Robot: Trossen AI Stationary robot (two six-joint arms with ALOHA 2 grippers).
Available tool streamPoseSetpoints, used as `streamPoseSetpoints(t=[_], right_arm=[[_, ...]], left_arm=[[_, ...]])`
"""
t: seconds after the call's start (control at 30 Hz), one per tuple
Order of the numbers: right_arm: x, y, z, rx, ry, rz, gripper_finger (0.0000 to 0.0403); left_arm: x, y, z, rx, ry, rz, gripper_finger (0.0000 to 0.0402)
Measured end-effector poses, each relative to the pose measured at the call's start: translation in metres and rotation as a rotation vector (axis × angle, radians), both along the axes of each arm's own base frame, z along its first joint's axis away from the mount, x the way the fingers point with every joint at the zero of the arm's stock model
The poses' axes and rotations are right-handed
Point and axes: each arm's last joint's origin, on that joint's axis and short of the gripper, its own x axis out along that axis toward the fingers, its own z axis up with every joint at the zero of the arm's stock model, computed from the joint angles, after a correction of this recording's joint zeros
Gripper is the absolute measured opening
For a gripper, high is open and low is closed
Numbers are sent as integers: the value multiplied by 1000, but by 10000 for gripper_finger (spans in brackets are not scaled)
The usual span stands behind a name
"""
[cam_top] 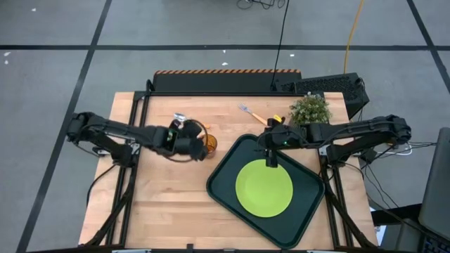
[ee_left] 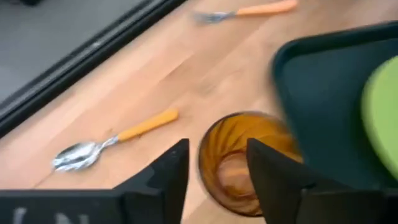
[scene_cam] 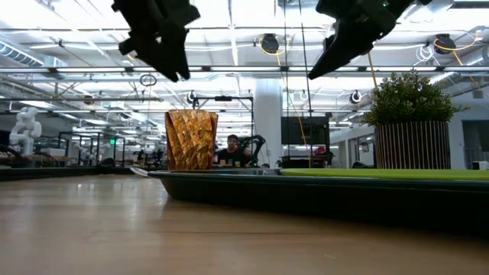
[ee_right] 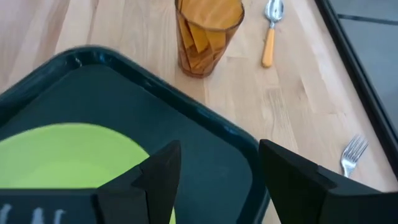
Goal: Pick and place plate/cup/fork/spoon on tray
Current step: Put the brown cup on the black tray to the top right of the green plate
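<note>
Seen from above, the tray [cam_top: 223, 188] is set at a slant on the right half of the wooden table [cam_top: 162, 211], and the plate [cam_top: 264, 188] is lying flat inside it. The cup [cam_top: 209, 145] is stood on the bare wood just off the tray's upper left edge, with the left gripper [cam_top: 199, 149] held well above it. The spoon [cam_top: 184, 121] is seen partly hidden behind that arm, and the fork [cam_top: 251, 113] is laid near the far edge beside a potted plant [cam_top: 310, 109]. The right gripper [cam_top: 271, 156] is held over the tray's upper edge, at the plate's rim. At table height, the cup [scene_cam: 191, 140] is shown upright just beyond the tray's rim [scene_cam: 306, 191], and both grippers (left [scene_cam: 177, 70], right [scene_cam: 327, 67]) are raised clear above it. Through the left wrist camera, the fingers [ee_left: 168, 177] are parted with the cup [ee_left: 239, 158] still below and beyond them, not yet clamped on it; the spoon [ee_left: 115, 138] and fork [ee_left: 245, 11] are lying apart on the wood. Through the right wrist camera, the fingers [ee_right: 158, 171] are spread wide with nothing between them, above the tray [ee_right: 205, 155] and plate [ee_right: 68, 155].
</note>
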Motion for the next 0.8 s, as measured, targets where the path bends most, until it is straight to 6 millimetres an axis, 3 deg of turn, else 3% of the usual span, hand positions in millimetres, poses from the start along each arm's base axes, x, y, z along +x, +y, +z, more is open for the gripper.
streamPoseSetpoints(t=[0.27,0.47,0.8], right_arm=[[2,-1,3,-35,-35,26,210],[-5,-1,-1,-42,39,33,210],[-11,-1,4,-37,-38,28,210]], left_arm=[[9,28,47,-99,-5,-93,99],[9,45,43,-218,159,-69,107],[29,35,40,-155,100,-189,124]])
